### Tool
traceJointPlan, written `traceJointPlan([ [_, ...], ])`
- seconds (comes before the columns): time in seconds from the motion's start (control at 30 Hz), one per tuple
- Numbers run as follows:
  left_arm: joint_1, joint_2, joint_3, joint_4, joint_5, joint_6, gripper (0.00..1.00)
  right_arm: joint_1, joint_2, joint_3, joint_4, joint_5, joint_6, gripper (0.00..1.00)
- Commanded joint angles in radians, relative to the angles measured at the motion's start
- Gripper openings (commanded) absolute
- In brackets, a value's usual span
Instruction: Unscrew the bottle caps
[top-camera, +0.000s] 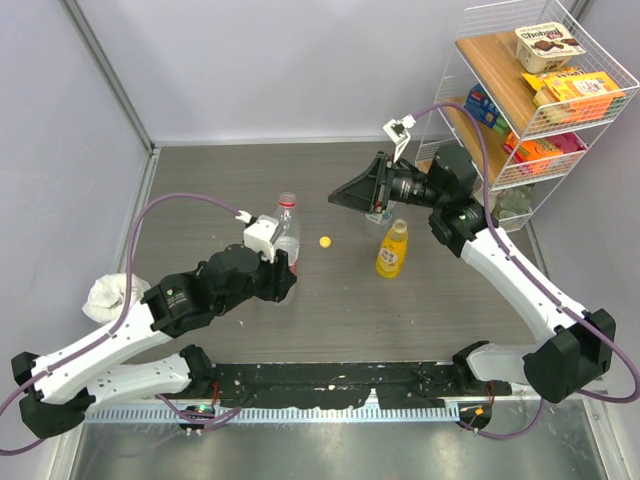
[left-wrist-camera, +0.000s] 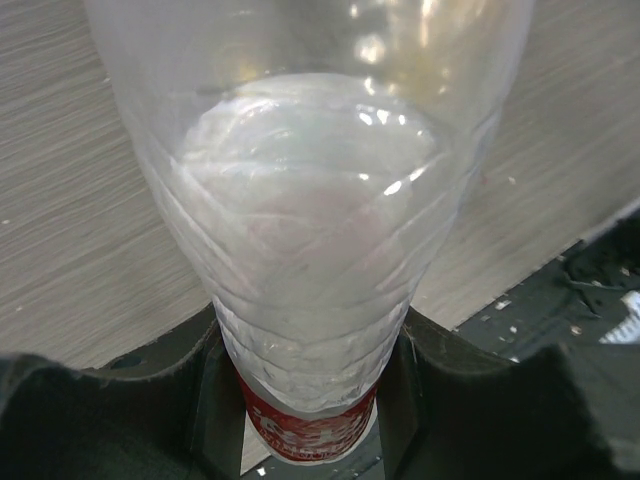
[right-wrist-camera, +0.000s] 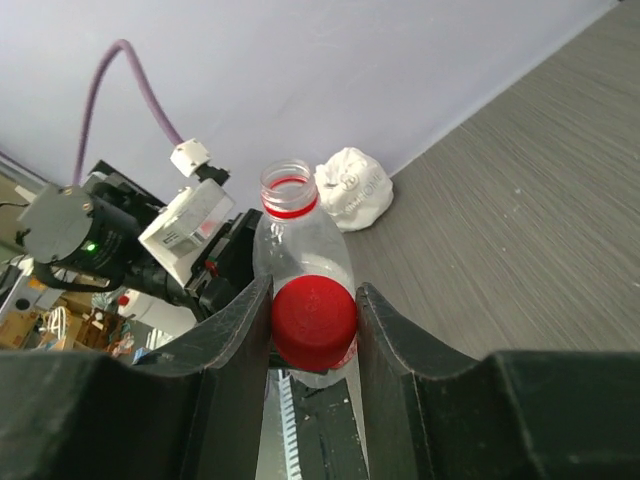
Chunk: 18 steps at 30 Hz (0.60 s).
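Note:
My left gripper (top-camera: 282, 275) is shut on the lower body of the clear bottle with the red label (top-camera: 288, 228), which stands upright; its neck is open with a red ring. The left wrist view shows my gripper (left-wrist-camera: 312, 400) with its jaws either side of that bottle (left-wrist-camera: 320, 250). My right gripper (top-camera: 338, 198) is shut on the red cap (right-wrist-camera: 314, 322), held in the air apart from the bottle (right-wrist-camera: 300, 240). A yellow cap (top-camera: 325, 241) lies on the table. The yellow-orange bottle (top-camera: 392, 252) stands beside it. A clear bottle (top-camera: 378, 215) is mostly hidden under my right wrist.
A white crumpled cloth (top-camera: 108, 293) lies at the left, also in the right wrist view (right-wrist-camera: 352, 190). A white wire rack (top-camera: 500, 170) with snack packages stands at the back right. Grey walls close the left and back sides.

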Motion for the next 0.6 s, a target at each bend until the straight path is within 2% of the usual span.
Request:
traceJointPlan([
  [0.0,-0.002,0.013,0.023,-0.039,-0.150,-0.034,0.00,0.024,0.023,0.027,-0.157,0.077,-0.138,0.02],
  [0.1,-0.002,0.034,0.026,-0.056,-0.188,-0.053,0.00,0.083,0.045,0.056,-0.296,0.138,-0.237,0.01],
  [0.17,-0.001,0.054,0.034,-0.071,-0.211,-0.060,0.01,0.141,0.068,0.093,-0.451,0.231,-0.332,0.02],
  [0.3,0.015,0.087,0.040,-0.086,-0.225,-0.079,0.00,0.243,0.146,0.142,-0.614,0.448,-0.467,0.02],
  [0.47,0.107,0.131,0.021,-0.059,-0.091,-0.077,0.00,0.317,0.249,0.145,-0.682,0.653,-0.524,0.02],
  [0.57,0.185,0.154,-0.012,-0.022,0.044,-0.074,0.00,0.369,0.287,0.142,-0.703,0.777,-0.544,0.02],
])
